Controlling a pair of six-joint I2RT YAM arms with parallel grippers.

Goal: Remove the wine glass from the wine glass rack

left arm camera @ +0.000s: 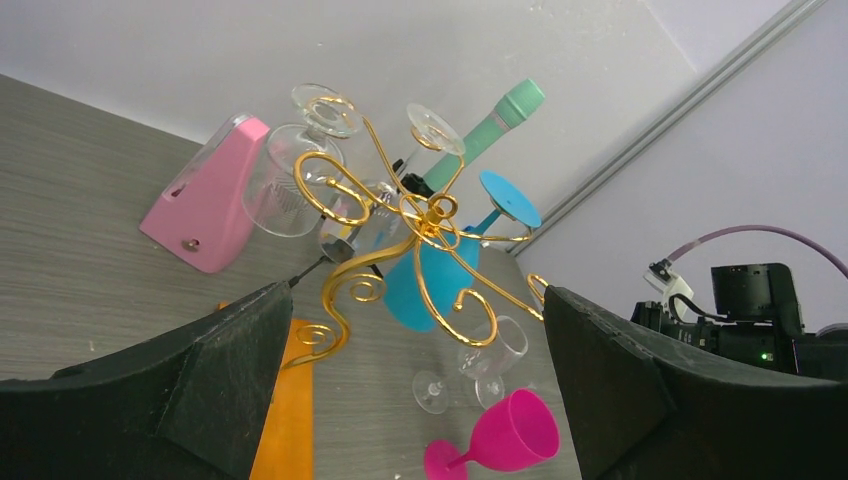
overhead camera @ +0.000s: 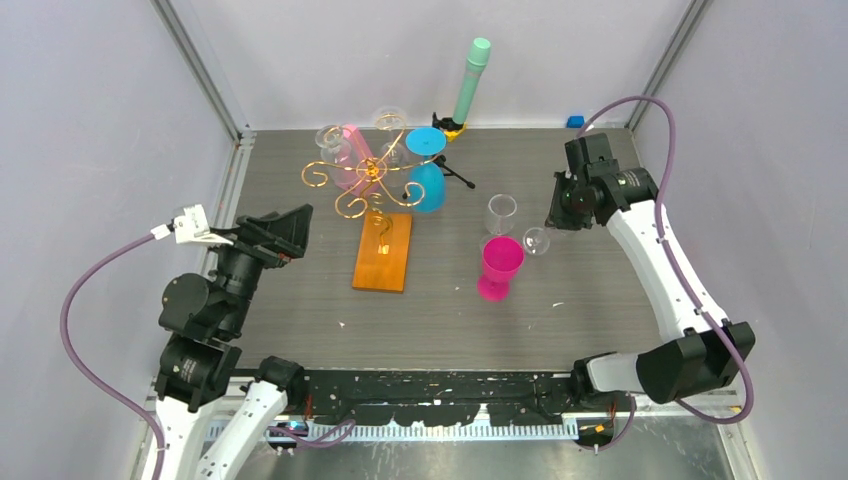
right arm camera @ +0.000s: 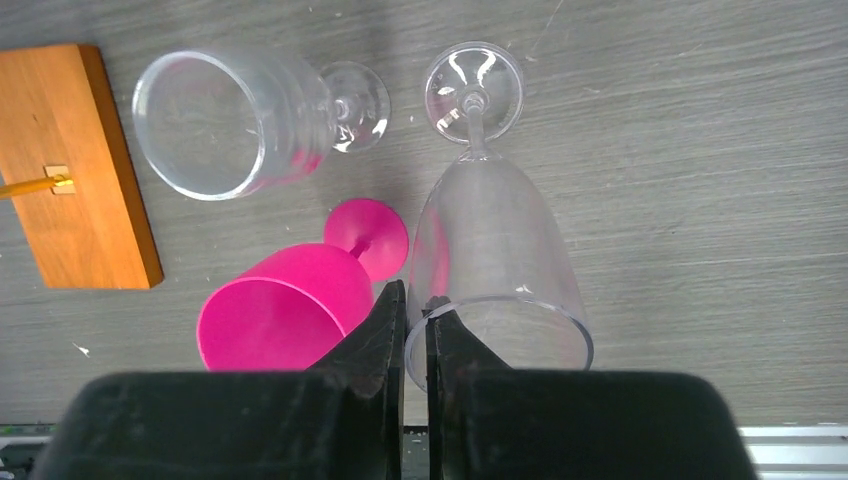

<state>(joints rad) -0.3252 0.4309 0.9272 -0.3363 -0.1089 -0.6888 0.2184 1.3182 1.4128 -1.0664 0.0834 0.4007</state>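
1. Top view: high above the near edge, looking down and toward the far side over the whole worktop (overhead camera: 560,320).
2. Left wrist view: high at the left, facing right and roughly level at the rack (left arm camera: 420,215), mid-range.
3. Right wrist view: close, looking straight down; all three views share the pink glass (right arm camera: 290,300) and the rack's base (right arm camera: 85,170).

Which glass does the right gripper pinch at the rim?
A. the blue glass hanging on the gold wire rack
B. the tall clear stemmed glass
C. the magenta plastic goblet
B: the right gripper has its fingers closed on the rim of the tall clear stemmed glass; the magenta plastic goblet is outside them.
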